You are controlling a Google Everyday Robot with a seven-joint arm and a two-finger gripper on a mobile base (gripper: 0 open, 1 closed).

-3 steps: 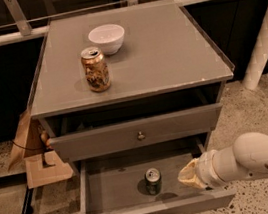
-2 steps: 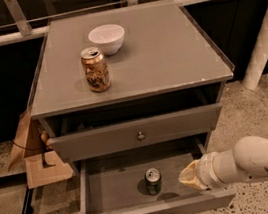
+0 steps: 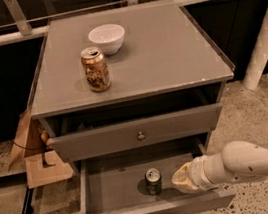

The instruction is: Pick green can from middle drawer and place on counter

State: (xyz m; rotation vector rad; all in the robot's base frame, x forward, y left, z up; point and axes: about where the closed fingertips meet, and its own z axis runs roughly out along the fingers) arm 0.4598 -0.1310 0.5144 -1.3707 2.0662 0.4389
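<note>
The green can [image 3: 153, 181] stands upright in the open middle drawer [image 3: 112, 193], near its front middle. My gripper [image 3: 180, 180] reaches in from the right on a pale arm and sits just right of the can, at the can's height, close to it but apart. The counter [image 3: 165, 48] is the grey cabinet top above.
A gold-brown patterned can [image 3: 95, 69] and a white bowl [image 3: 107, 38] stand on the counter's left half. The upper drawer [image 3: 138, 133] is slightly open. Cardboard [image 3: 35, 155] lies left of the cabinet. A white post [image 3: 263, 43] leans at the right.
My gripper has moved a little left, closer to the green can. The can and drawers have not moved.
</note>
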